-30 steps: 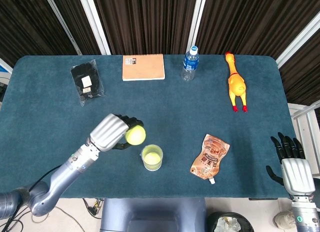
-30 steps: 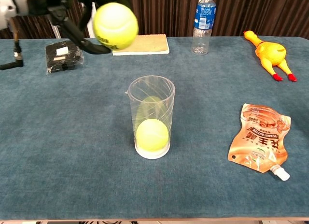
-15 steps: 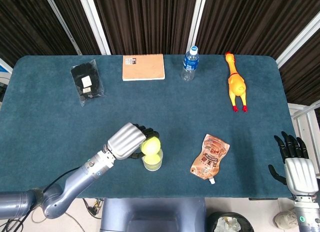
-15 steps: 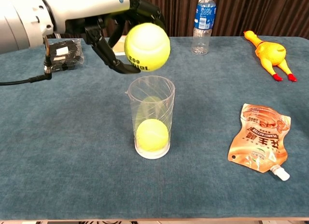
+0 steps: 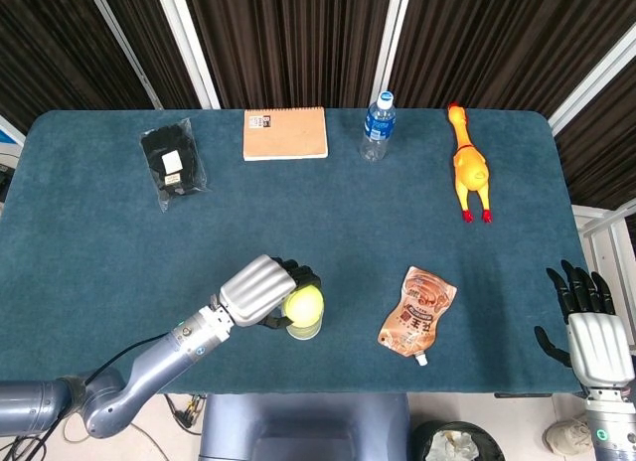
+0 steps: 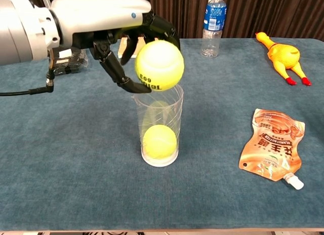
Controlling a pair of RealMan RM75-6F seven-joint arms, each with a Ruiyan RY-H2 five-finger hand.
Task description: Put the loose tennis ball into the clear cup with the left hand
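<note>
From the head view, the left hand (image 5: 260,291), silver-backed with dark fingers, grips the fuzzy yellow tennis ball (image 5: 303,304) directly over the clear cup (image 5: 304,328) near the front edge of the blue, felt-like table (image 5: 89,232). The right hand (image 5: 594,332) hangs off the front right corner, fingers spread, holding nothing. Along the far edge lie a black packet (image 5: 172,168), a tan notebook (image 5: 285,134), a water bottle (image 5: 376,126) and a rubber chicken (image 5: 469,165); a glossy orange pouch (image 5: 417,309) lies right of the cup. The chest view shows what the top view hides: the cup (image 6: 159,124) is a ribbed transparent tumbler already holding a second ball (image 6: 159,142) at its bottom, and the held ball (image 6: 159,65), with black print, sits at the rim, dark fingers (image 6: 121,75) clamped around it. The right hand is outside this view.
</note>
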